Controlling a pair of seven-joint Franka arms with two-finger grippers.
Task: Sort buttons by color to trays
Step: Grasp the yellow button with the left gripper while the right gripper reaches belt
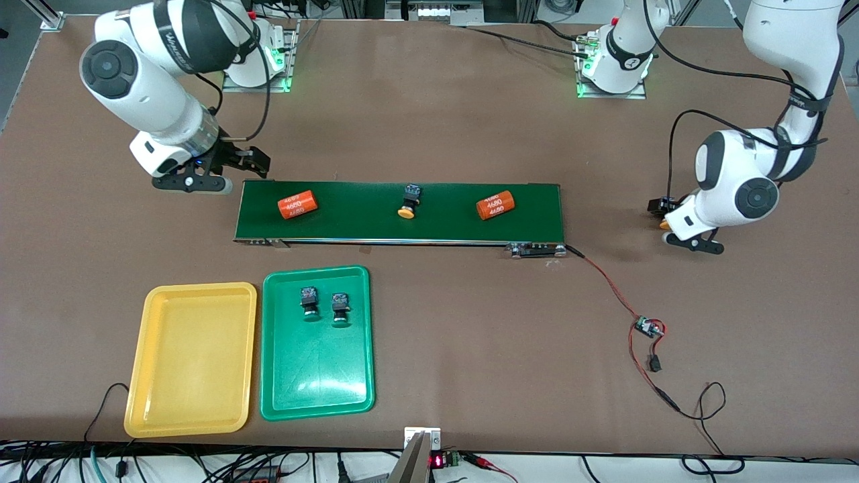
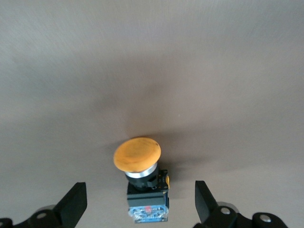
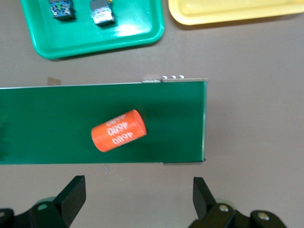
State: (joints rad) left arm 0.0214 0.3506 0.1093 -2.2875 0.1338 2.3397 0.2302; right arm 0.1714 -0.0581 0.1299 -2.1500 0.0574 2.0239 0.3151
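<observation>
So both green-capped buttons are already lying side by side in the green tray, near its end closest to the conveyor belt, caps pointing toward the front camera, so their long axes run roughly along the tray's length. The yellow tray just beside it has nothing in it yet, which I'd guess means the yellow half of the sort is what's left. One yellow-capped button lies on its side mid-belt, between two orange cylinders printed 4680, cap toward the front camera and body toward the robot bases. The other yellow-capped button sits on the bare brown surface off the belt's end toward the left arm, right under the left gripper; the jaws are spread wide on either side of it without touching, and the button's long axis runs between them, which looks to me like a lineup for a grab. The right gripper hovers by the belt's end toward the right arm, jaws spread too, holding nothing, with one cylinder below it.
</observation>
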